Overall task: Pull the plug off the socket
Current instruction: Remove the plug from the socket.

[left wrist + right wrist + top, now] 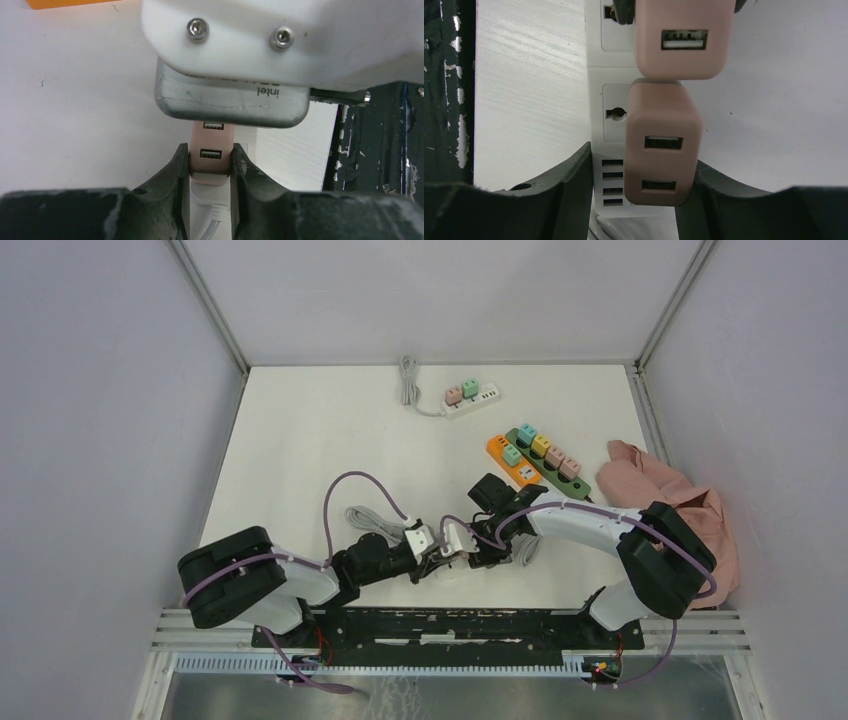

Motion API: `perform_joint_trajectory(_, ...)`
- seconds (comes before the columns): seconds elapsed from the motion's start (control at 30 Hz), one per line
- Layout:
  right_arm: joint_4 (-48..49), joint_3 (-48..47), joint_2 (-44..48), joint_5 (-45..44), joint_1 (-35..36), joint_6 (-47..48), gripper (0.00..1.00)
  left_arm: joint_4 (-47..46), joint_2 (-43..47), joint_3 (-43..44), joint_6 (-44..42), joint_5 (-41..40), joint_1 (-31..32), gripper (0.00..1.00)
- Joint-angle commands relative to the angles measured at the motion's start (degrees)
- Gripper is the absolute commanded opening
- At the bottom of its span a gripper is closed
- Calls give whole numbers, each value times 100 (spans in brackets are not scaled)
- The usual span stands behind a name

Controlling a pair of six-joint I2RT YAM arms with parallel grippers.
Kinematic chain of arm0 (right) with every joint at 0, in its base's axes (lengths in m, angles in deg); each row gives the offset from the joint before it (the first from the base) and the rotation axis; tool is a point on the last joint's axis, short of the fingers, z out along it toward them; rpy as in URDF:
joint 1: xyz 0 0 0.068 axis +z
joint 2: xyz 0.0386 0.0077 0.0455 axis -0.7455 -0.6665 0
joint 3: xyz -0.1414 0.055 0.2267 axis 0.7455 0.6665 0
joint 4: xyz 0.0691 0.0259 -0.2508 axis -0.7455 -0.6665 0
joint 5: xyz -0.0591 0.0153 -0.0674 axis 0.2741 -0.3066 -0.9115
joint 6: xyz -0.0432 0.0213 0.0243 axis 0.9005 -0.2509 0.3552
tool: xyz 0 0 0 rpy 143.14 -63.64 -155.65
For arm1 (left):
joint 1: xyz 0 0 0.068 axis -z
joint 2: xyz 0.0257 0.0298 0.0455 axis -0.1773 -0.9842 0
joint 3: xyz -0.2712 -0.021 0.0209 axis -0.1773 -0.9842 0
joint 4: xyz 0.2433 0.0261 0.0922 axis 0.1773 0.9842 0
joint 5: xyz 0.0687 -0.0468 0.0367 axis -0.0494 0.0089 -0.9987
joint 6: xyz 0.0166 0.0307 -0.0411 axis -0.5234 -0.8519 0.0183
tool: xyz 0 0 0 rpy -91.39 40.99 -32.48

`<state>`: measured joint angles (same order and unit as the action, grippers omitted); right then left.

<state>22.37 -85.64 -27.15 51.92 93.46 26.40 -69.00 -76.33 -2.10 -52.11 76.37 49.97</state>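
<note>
- Right wrist view: the white power strip [609,70] runs straight away from the camera along the table [774,100]. Its socket face is turned up and a bank of USB slots sits at the near end.
- Two pink adapters stand in a row along the strip's right half. The farther one, the pink plug [684,40], is a rounded block whose long axis follows the strip, with its USB face turned toward the camera.
- It overlaps the top edge of the second plug [663,150], and whether its pins are in the socket is hidden.
- Left wrist view: the left gripper [210,150] is clamped on the pink plug [211,172] — the dark fingers [175,170] press flat on its two long sides.
- A white cable [210,222] shows below the plug between the fingers, and the other arm's metal camera housing [230,100] hangs just above.
- The right gripper [641,157] stands part open around the strip's near end. One finger lies against the strip's bare left edge and the other against the lower flank of the second plug, so it grips the strip.
- Top external view: the left gripper [432,558] and right gripper [470,552] meet nose to nose near the front middle of the table [300,440]. The strip between them is too small to make out.
</note>
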Motion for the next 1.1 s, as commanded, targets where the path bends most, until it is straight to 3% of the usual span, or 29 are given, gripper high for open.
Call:
perform_joint_trajectory(0.0, -82, -216, -49, 149, 0, 57, 0, -991, 270, -68, -34, 136, 12, 3)
perform_joint_trajectory(0.17, -13, -246, -38, 75, 32, -27, 0, -954, 762, -62, 337, -341, 15, 3)
perform_joint_trajectory(0.27, 47, -235, 6, 14, 27, -78, 0, -594, 828, -27, -80, -599, 118, 3)
perform_joint_trajectory(0.43, 78, -247, -2, -87, 19, -101, 0, 1087, 922, 271, -1255, -1267, 315, 3)
perform_joint_trajectory(0.5, 89, -239, 1, -106, 18, -103, 0, 1619, 1097, 324, -1351, -1414, 328, 3)
perform_joint_trajectory(0.63, 77, -252, -28, -91, 20, -110, 0, 1439, 1421, 216, -847, -707, 268, 3)
perform_joint_trajectory(0.8, 68, -269, -28, -60, 15, -151, 0, 748, 1122, 253, 515, 455, -3, 3)
perform_joint_trajectory(0.93, 59, -284, -41, -30, -7, -178, 0, 841, 879, 487, 881, 233, -22, 3)
perform_joint_trajectory(1.07, 59, -304, -40, -12, -61, -239, 0, 2155, 741, 1055, 266, -829, 128, 3)
